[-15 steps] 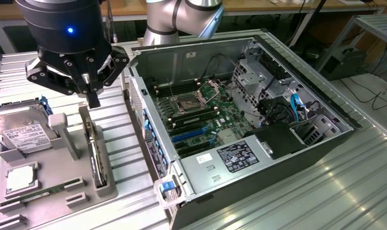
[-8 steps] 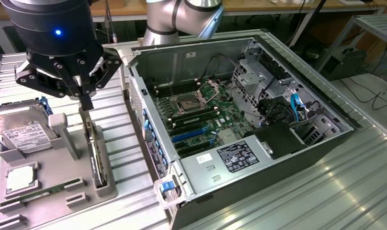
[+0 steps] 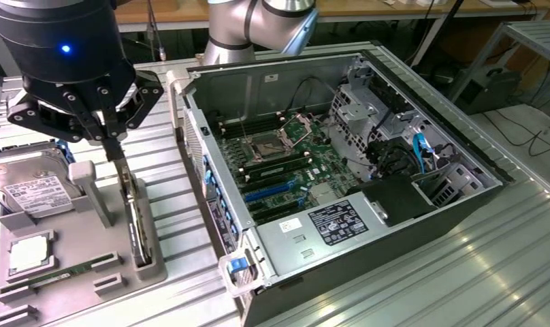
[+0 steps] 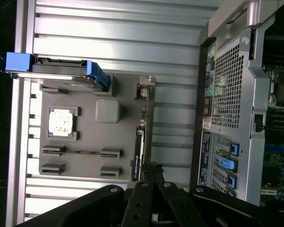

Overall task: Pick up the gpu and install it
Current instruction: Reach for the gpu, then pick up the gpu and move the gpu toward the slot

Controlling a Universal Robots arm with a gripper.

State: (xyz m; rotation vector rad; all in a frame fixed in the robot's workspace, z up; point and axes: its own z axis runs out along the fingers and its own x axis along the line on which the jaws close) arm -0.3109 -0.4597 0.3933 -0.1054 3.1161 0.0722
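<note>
Table (image 3: 493,272): ribbed metal surface carrying everything.
Computer case (image 3: 284,85): centre and right of the exterior view, lying on its side with the panel off, so the motherboard slots face upward for loading from above.
Grey tray (image 3: 75,238): lower left, with moulded slots that keep each part in a known place.
End effector (image 3: 114,151): upper left, pointing straight down over the tray. Its fingers are drawn narrow and appear to pinch the gpu's top edge.
gpu (image 3: 137,225): standing on edge in a tray slot, upper edge exposed for a grasp. It looks seated, not yet lifted.
Hard drive (image 3: 35,191): far left, untouched.
</note>
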